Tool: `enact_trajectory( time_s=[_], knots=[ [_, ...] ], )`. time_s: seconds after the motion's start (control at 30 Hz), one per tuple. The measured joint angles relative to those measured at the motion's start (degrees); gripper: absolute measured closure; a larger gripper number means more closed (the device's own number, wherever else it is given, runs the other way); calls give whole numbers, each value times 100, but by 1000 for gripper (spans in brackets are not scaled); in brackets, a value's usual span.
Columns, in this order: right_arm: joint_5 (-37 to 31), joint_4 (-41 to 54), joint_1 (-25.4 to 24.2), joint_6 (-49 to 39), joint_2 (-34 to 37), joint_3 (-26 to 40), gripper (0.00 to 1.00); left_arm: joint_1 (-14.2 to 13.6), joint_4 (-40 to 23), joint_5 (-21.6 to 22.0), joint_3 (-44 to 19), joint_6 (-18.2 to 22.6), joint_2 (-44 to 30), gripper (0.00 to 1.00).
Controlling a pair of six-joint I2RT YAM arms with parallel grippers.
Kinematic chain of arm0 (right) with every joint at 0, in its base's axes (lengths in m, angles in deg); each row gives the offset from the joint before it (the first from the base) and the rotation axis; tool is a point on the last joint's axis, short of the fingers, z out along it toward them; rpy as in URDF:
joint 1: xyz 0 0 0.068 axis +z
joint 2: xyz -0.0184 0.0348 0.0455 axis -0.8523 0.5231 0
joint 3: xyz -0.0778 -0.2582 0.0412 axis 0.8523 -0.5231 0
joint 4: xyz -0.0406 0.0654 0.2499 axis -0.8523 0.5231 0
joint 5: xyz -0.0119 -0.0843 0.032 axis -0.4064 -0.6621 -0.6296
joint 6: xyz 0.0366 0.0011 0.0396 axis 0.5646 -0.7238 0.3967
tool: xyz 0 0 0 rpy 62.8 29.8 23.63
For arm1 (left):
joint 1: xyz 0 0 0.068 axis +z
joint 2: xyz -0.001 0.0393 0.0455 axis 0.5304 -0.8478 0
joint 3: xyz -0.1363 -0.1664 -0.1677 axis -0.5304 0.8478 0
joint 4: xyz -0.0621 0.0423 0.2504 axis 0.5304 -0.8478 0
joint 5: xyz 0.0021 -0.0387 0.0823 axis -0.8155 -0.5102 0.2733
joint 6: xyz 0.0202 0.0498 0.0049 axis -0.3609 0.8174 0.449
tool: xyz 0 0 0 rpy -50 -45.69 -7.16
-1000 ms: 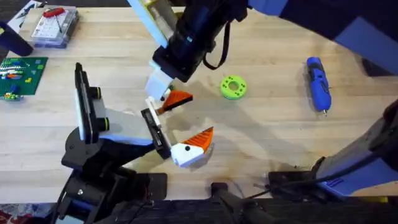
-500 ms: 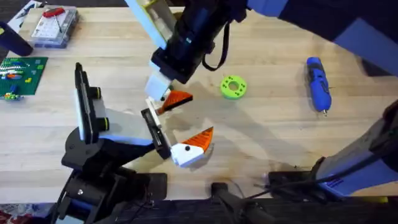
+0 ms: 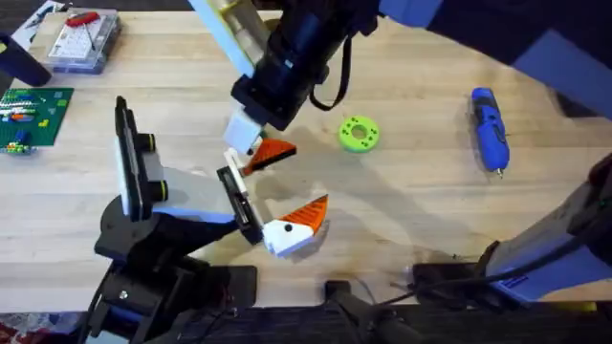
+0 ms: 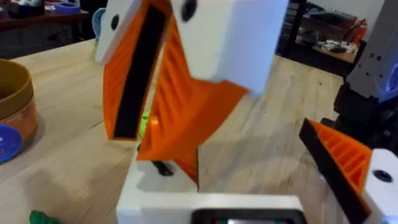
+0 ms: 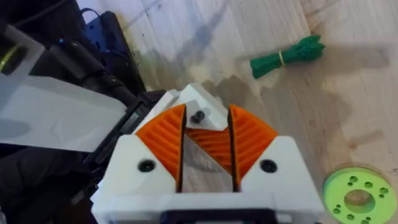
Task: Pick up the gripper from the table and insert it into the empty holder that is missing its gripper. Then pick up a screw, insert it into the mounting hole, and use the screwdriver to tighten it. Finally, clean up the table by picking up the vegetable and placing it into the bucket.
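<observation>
The holder [image 3: 186, 196] stood at the table's [image 3: 402, 220] 8 o'clock, its black front plate facing 3 o'clock. The left arm's jaws stood wide open. The gripper [image 3: 274, 151] sat at that plate's 1 o'clock, just beside its upper end. The right gripper [image 5: 206, 124] was still closing, orange pads [image 5: 163, 137] on either side. A green disc [image 3: 359, 134] lay at its 3 o'clock, with the screwdriver [image 3: 488, 124] well beyond. The vegetable [image 5: 287, 52] lay on bare wood. The bucket [image 4: 13, 109] stood upright.
</observation>
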Motion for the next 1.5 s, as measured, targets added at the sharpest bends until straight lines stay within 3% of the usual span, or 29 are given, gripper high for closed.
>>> enact_trajectory(
  time_s=[0.47,0.73,1.5],
  knots=[
    [-2,1,66,-2,0,0,787,0,-1,0,0,-1,0,5],
    [-2,4,66,-3,1,0,994,0,-1,0,0,-1,0,5],
    [-4,268,66,-202,-11,7,998,0,-1,-15,0,-18,0,5]
  ],
)
